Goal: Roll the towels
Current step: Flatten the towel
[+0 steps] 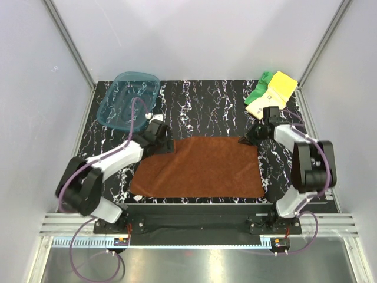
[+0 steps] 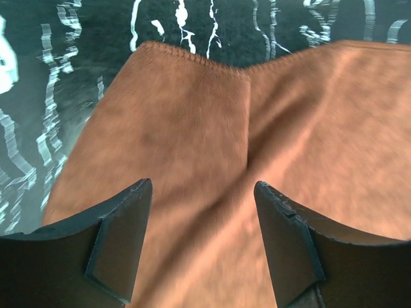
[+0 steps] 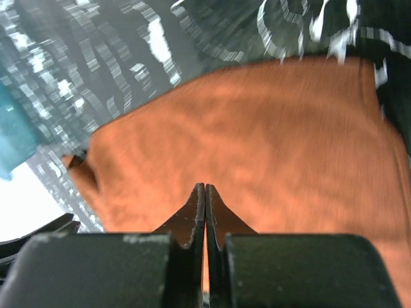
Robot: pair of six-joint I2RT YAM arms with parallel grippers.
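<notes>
A rust-brown towel (image 1: 197, 168) lies spread flat in the middle of the table. My left gripper (image 1: 166, 143) hangs over its far left corner. In the left wrist view its jaws stand open (image 2: 202, 192) above the brown cloth (image 2: 192, 115), which has a crease running down the middle. My right gripper (image 1: 246, 140) is at the far right corner. Its jaws are shut (image 3: 205, 186) over the brown towel (image 3: 276, 128), and no cloth shows between the tips. A green towel (image 1: 262, 87) and a pale yellow towel (image 1: 277, 91) lie crumpled together at the far right corner of the table.
A translucent teal tray (image 1: 126, 100) stands at the far left of the black marbled table (image 1: 206, 106), just behind my left gripper. Its edge shows in the right wrist view (image 3: 13, 128). White walls and metal posts close in the table on three sides.
</notes>
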